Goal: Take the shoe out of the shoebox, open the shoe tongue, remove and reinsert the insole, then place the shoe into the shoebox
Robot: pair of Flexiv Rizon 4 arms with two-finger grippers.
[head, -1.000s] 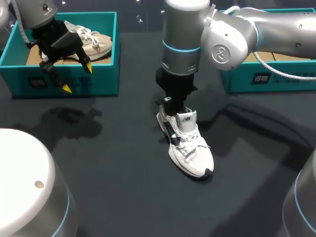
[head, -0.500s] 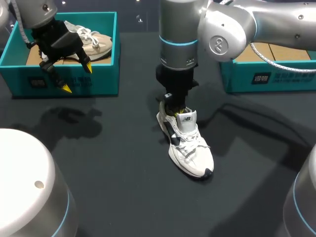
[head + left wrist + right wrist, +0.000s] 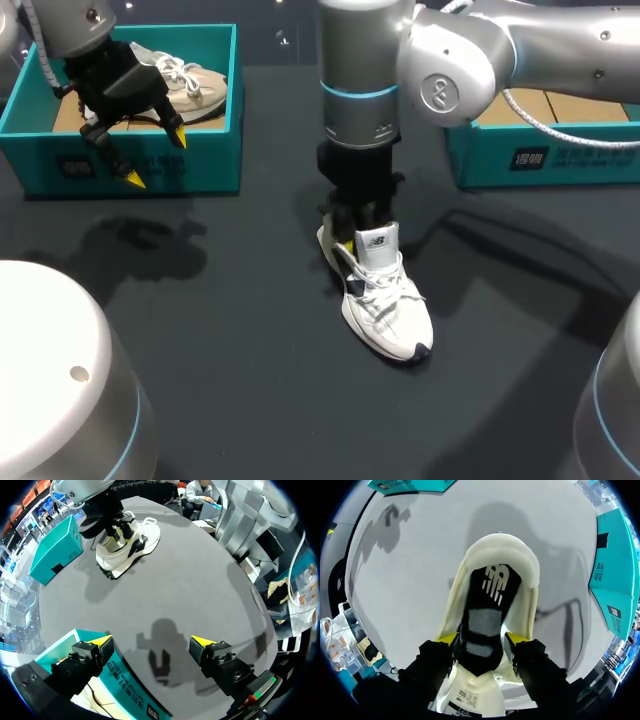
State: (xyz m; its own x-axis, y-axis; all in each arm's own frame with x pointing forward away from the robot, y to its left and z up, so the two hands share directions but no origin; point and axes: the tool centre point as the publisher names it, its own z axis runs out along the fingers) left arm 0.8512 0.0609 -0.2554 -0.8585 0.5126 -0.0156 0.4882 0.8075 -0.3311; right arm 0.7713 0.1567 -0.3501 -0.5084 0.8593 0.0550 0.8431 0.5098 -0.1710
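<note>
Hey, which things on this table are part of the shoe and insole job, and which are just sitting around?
In the job: white lace-up sneaker, its black insole, likely the teal cardboard shoebox on the right.
Lying about: teal shoebox on the left, beige sneaker inside it.

the table [image 3: 250,350] is a dark, matte surface. a white shoe [image 3: 385,300] stands on its sole near the middle, toe pointing toward the robot's side. a teal shoebox [image 3: 150,165] sits at the far left, open at the top. a second teal box [image 3: 540,160] sits at the far right. both are well apart from the shoe. soft shadows lie on the bare surface between them.
</note>
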